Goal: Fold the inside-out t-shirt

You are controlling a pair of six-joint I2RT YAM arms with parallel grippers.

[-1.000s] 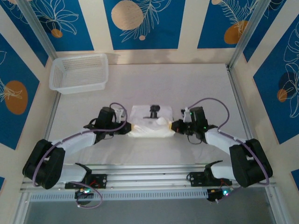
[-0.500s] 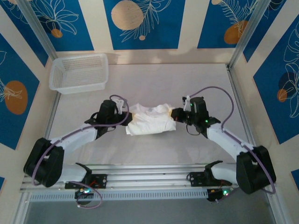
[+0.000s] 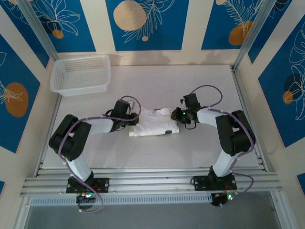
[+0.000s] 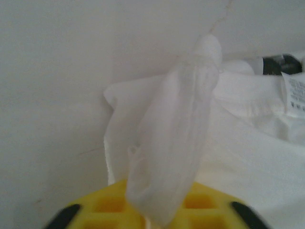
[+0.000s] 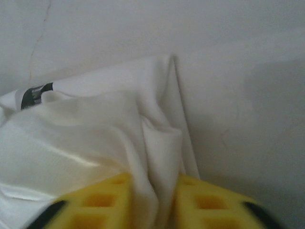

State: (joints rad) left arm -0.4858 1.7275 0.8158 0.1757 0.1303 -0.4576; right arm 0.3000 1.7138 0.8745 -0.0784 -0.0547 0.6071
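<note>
Crosswise, folded t-shirt (image 3: 153,125), long axis left-right

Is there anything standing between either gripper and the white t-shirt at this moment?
Nothing visible. Cloth of the t-shirt lies between the fingers of the left gripper and of the right gripper. The mesh basket stands apart, at the far left corner of the table.

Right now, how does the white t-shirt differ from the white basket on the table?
The t-shirt is soft cloth lying folded in a low rectangle; the basket is stiff open mesh holding its rectangular shape. The t-shirt sits mid-table, the basket in the far left corner. The t-shirt carries a small dark tag; the basket looks plain. Both are white.
</note>
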